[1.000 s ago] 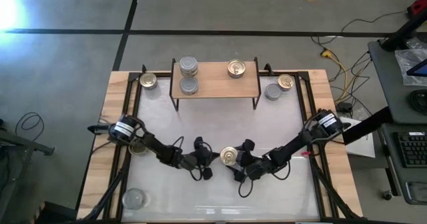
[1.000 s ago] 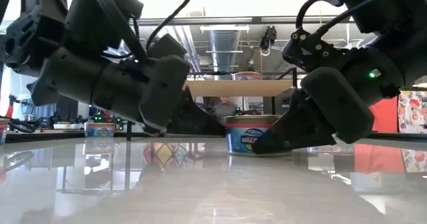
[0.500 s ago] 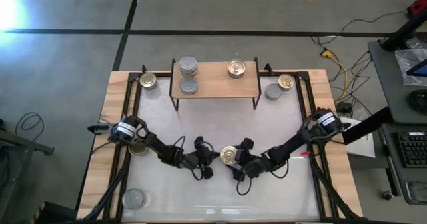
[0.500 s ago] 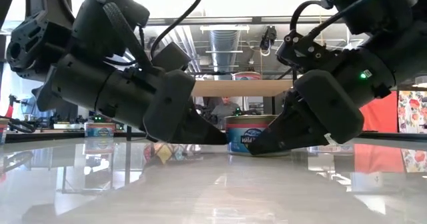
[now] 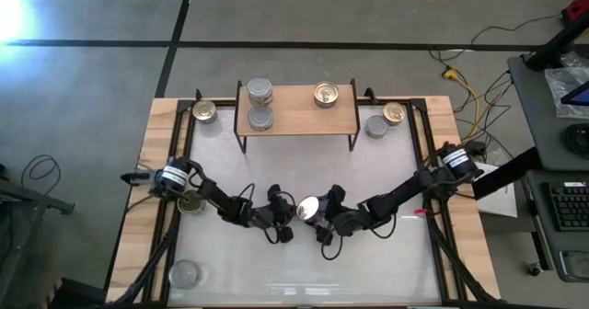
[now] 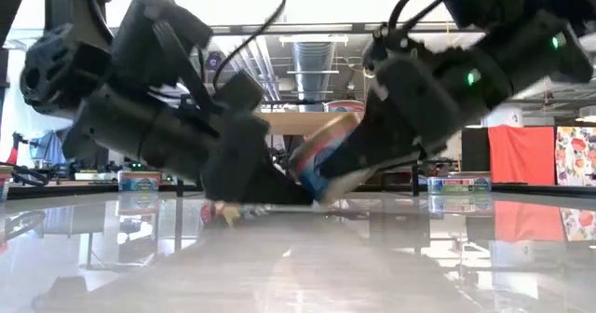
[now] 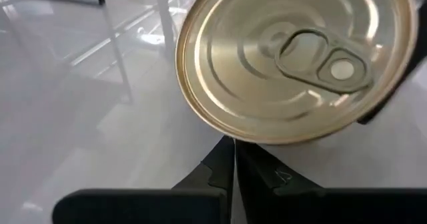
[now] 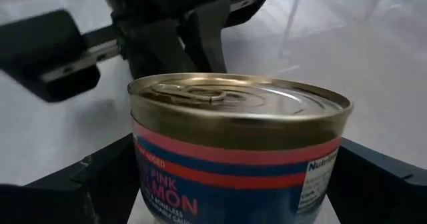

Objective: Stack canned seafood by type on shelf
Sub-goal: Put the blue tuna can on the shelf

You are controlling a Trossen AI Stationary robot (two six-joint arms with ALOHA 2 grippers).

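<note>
A gold-topped can [image 5: 308,208] with a blue and red label sits tipped near the table's middle, its top [image 7: 293,57] facing my left gripper. My right gripper [image 5: 324,219] is shut on it from the right. My left gripper [image 5: 283,221] is shut, and its fingertips [image 7: 233,159] point at the can's lower rim. The light-wood shelf [image 5: 296,111] stands at the far side on black legs. It carries two silver-topped cans [image 5: 260,92] [image 5: 261,119] and one gold-topped can [image 5: 326,94]. My right gripper pinches the can's side wall [image 8: 233,184] between its two fingers [image 8: 373,177], coming level from the table's right. The can is tilted, its top leaning toward the left arm, with only its lower left edge [image 6: 315,194] near the table. My left gripper's shut fingertips reach that low rim from the left; I cannot tell whether they touch it.
Loose cans stand on the table: a gold one [image 5: 204,111] left of the shelf, a silver one [image 5: 375,126] and a gold one [image 5: 394,113] right of it, one [image 5: 190,202] by the left arm, a silver one [image 5: 185,273] at the near left corner.
My right gripper has moved toward the table's left and tipped, bringing the can with it. The can stood flat on the table a second ago. It is now tilted toward my left gripper, with its right side raised.
</note>
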